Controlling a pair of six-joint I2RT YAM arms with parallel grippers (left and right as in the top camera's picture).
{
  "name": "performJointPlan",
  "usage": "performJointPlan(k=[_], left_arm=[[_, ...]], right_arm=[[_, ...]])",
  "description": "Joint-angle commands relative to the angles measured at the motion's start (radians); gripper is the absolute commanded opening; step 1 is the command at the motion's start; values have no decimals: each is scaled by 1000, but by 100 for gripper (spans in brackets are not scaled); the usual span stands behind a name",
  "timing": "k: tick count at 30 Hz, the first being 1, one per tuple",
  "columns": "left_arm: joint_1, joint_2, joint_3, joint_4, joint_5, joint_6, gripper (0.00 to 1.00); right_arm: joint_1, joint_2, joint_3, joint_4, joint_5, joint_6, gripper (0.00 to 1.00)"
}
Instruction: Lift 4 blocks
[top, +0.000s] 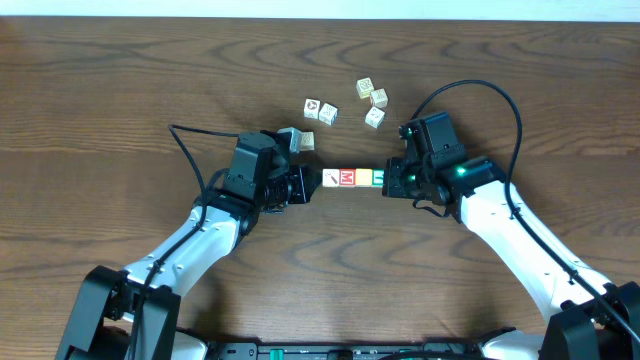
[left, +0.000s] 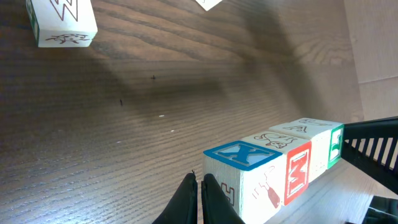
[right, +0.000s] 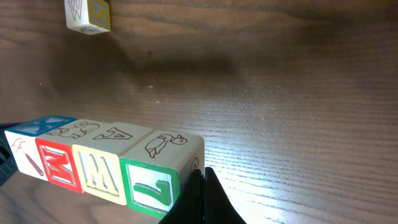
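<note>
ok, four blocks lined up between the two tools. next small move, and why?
The left tool and right tool, both shut, press on opposite ends of the row of four blocks, which shows no gaps. So probably move both together toward the front, holding the inward squeeze; uneven movement would likely buckle it. It has already left the table.

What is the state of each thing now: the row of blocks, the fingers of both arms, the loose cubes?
Row of four coloured wooden cubes: end to end, pinched between the two arms.
Left fingers: shut, tips against the blue-topped end cube.
Right fingers: shut, tips against the green end cube.
Loose pale wooden cubes: scattered apart, untouched.
</note>
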Motion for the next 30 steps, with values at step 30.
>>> performJointPlan(k=[30], left_arm=[[-85,-19,35,-81,136,43,7]], right_arm=[[76,24,35,-14,-228,-7,1]])
